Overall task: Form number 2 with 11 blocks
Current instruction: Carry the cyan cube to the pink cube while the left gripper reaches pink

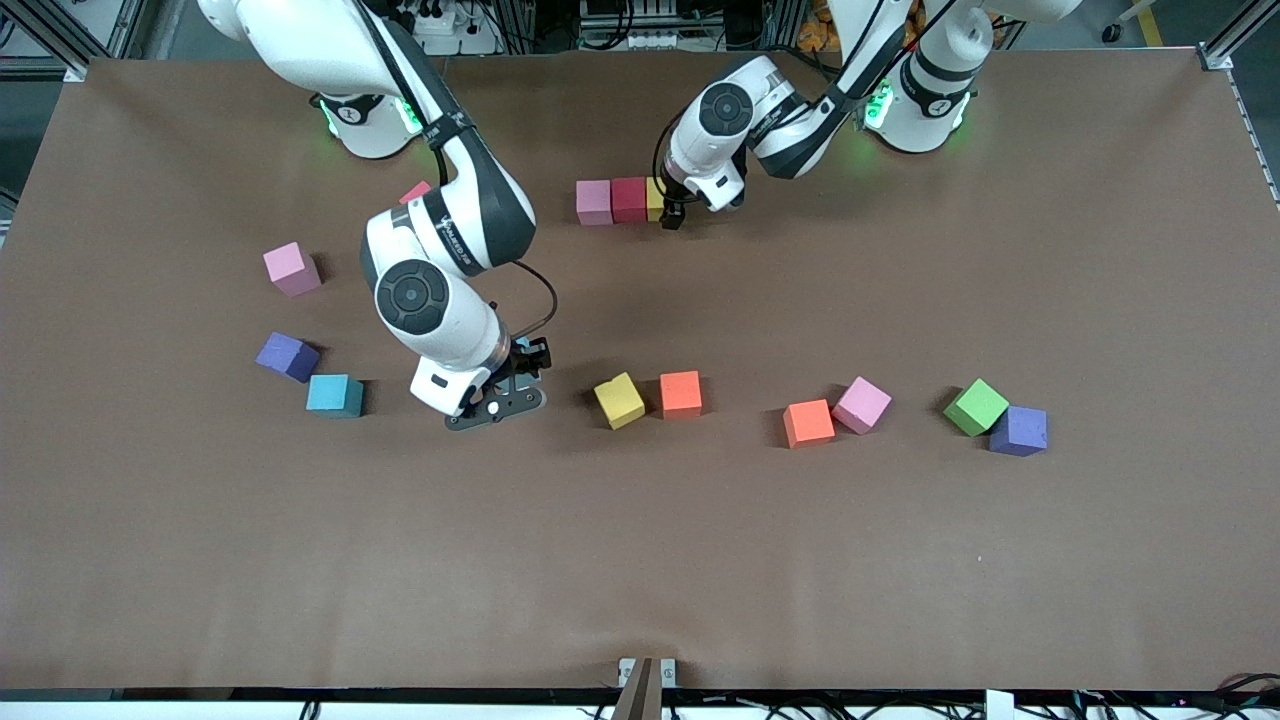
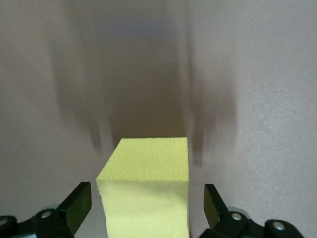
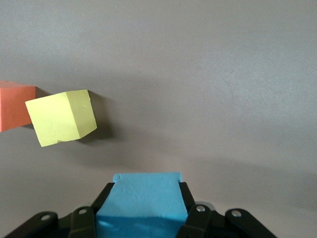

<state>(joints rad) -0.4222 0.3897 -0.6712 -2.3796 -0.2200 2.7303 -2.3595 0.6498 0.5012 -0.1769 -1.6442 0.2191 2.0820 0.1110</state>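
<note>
Left claw open astride yellow block ending pink-red row, right claw gripping blue block, loose blocks nearby.

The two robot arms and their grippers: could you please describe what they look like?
Both arms have glossy white shells with black bands at the joints, dark round caps on the joint housings and green lights glowing at their bases. A black cable runs along each arm. The right gripper and the left gripper are black, with two short fingers fastened by silver screws.
</note>
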